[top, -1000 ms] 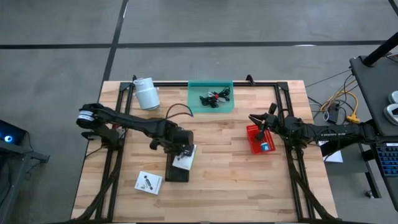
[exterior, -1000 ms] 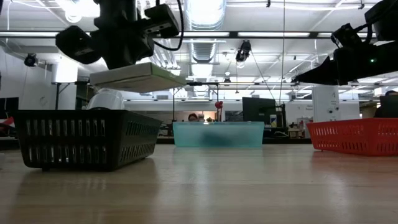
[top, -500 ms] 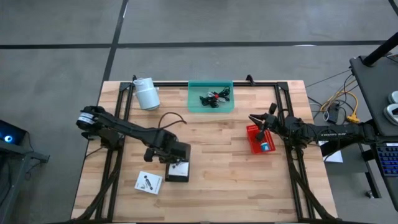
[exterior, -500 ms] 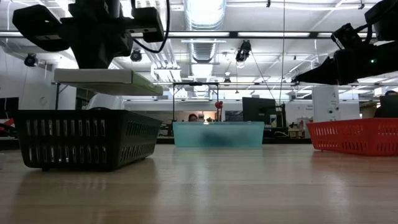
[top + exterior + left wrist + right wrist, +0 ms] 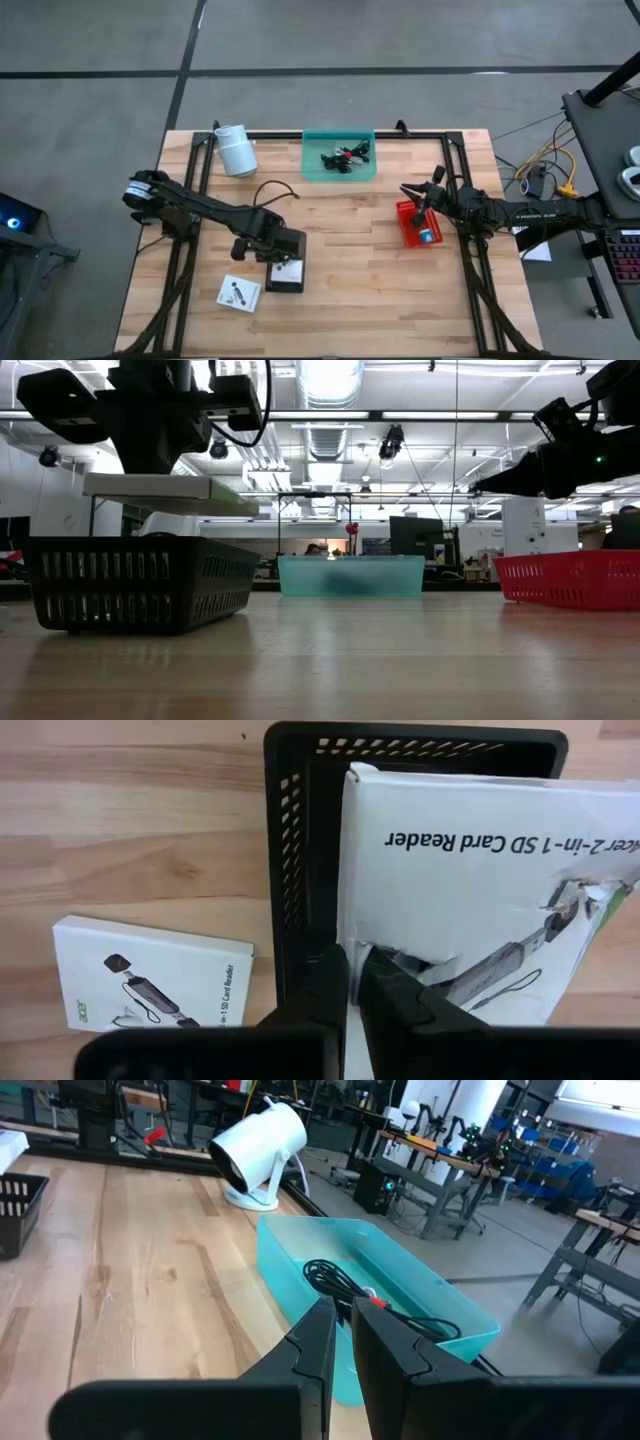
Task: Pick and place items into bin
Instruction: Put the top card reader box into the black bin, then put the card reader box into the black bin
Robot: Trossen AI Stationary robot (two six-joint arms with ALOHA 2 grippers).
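My left gripper is shut on a white printed card box and hangs over the black mesh bin. A second white card box lies flat on the table to the left of that bin. My right gripper is shut, touches nothing and hovers over the red bin, which has a small blue piece in it. Black and red-black cables lie in the teal bin. My left gripper pinches the white card box between its two fingers at one side edge, where the cardboard is torn. The fingers come from above, pointing down. The box is lifted clear and lies about level just above the black bin's rim.
A white cylindrical lamp stands near the table's far left corner. The teal bin sits at the middle of the far edge, the red bin toward the right. Bare wood lies between the bins and along the near edge.
My left gripper has moved toward the near edge and a little left, carrying the card box down over the black bin. The box, tilted a second ago, now hangs about level and lower. In the last half second it has hardly moved.
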